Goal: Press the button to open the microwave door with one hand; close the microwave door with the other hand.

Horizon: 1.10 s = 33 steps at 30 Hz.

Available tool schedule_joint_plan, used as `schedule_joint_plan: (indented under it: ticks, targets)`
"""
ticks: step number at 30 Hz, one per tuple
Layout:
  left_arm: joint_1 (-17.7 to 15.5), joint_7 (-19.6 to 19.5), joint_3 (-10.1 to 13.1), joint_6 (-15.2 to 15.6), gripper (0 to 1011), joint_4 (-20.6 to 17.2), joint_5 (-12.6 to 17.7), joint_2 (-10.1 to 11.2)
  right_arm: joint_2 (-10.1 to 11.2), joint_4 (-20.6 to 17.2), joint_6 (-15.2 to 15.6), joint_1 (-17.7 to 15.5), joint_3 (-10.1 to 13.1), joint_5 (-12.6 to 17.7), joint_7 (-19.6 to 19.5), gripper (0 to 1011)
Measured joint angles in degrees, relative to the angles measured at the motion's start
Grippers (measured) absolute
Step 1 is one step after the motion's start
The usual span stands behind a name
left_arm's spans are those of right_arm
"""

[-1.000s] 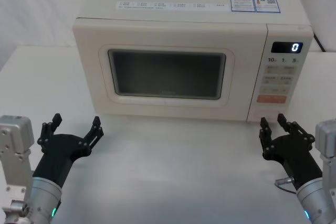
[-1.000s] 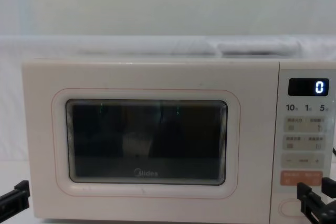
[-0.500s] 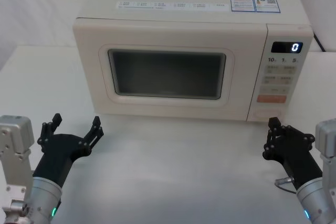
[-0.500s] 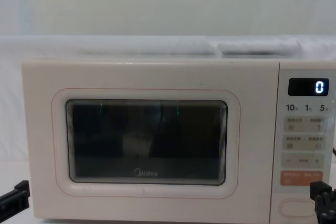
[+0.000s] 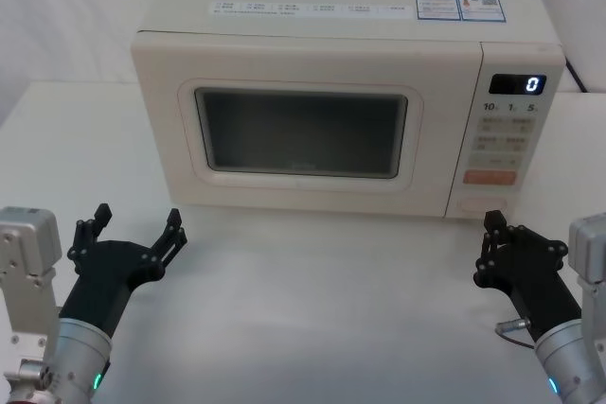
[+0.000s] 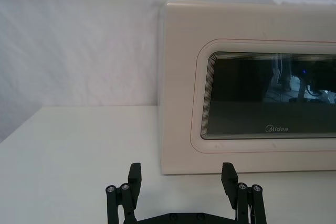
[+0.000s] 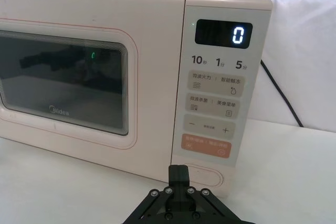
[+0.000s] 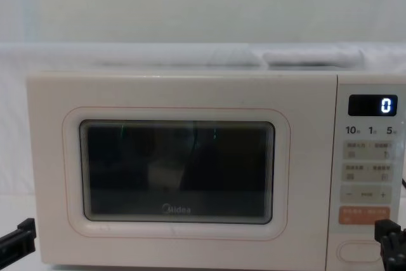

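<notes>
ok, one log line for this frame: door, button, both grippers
microwave door: shut | button: unpressed | right gripper: shut, just short of button | left gripper: open, idle at front left

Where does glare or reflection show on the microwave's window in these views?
Left wrist view: the microwave door window mirrors bright room shapes at its far edge. Right wrist view: the window reflects a dark arm-like shape and a green dot. Chest view: faint vertical streaks on the glass. Head view: the window looks dull grey, no sharp glare.
</notes>
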Motion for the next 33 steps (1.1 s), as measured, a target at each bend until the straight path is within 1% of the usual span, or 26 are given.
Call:
schedule_joint_plan:
  ticks: [6, 9, 16, 33]
  targets:
    - [0.00, 0.00, 0.00, 0.00, 1001, 0.00, 0.00, 0.00, -0.71, 0.19, 0.18, 0.09, 0.73, -0.25, 0.39, 0]
    - [0.00, 0.00, 0.00, 0.00, 1001, 0.00, 0.00, 0.00, -1.46, 0.75, 0.53, 0.33, 1.46, -0.22, 1.09, 0]
    - [0.00, 0.00, 0.00, 0.00, 1001, 0.00, 0.00, 0.00, -2.70, 2.17, 1.20, 1.17, 2.32, 0.01, 2.16, 0]
    - [0.00, 0.00, 0.00, 0.00, 1001, 0.00, 0.00, 0.00, -6.69, 10.20, 2.05, 5.61, 5.10, -0.15, 4.20, 0]
